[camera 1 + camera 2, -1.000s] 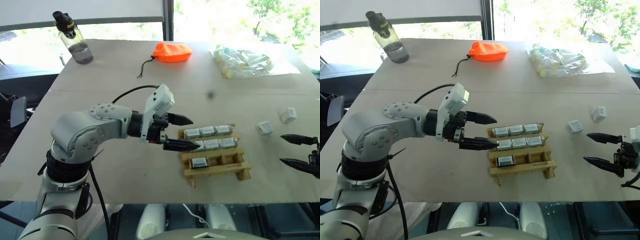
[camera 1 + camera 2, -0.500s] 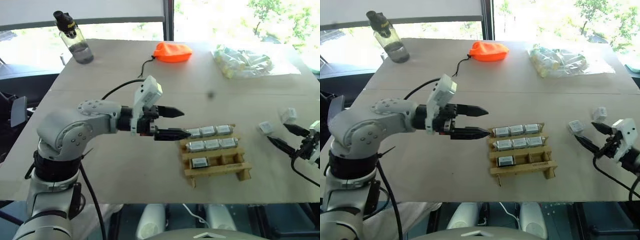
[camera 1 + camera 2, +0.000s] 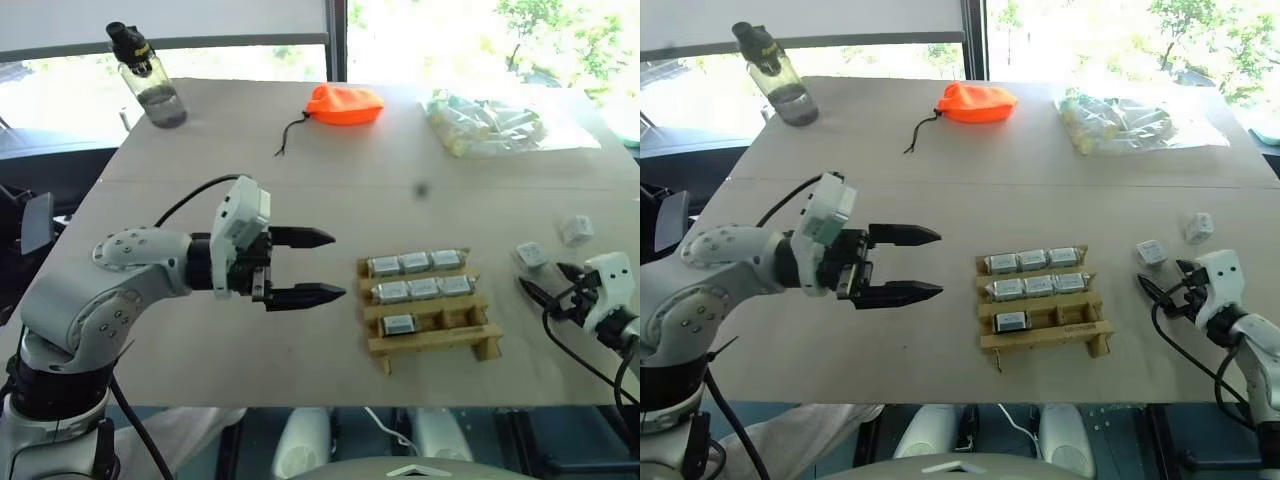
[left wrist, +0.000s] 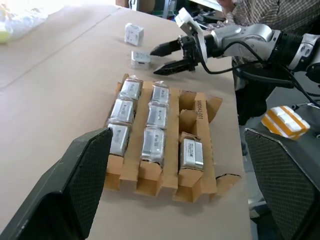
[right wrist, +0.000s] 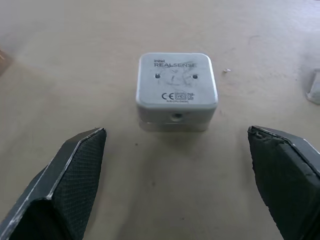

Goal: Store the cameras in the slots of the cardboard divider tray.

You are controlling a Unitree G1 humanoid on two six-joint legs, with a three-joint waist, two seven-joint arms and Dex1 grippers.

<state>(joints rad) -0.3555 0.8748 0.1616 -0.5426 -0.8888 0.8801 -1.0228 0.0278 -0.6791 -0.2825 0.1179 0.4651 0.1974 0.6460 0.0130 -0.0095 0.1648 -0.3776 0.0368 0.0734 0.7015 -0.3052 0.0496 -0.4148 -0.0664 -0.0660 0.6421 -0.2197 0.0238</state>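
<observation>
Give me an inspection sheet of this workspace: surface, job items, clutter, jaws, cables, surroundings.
Surface: brown table, board seam across it.
Job's things: cardboard divider tray holds seven cameras, two near-row slots empty; two loose cameras lie on the table to its right.
Clutter: water bottle, orange pouch, clear bag of tubes along the far side.
Grippers: left gripper open, empty, left of the tray; right gripper open, aimed at the nearer loose camera.
Cables: black cord from the pouch.
Surroundings: bright windows behind.
</observation>
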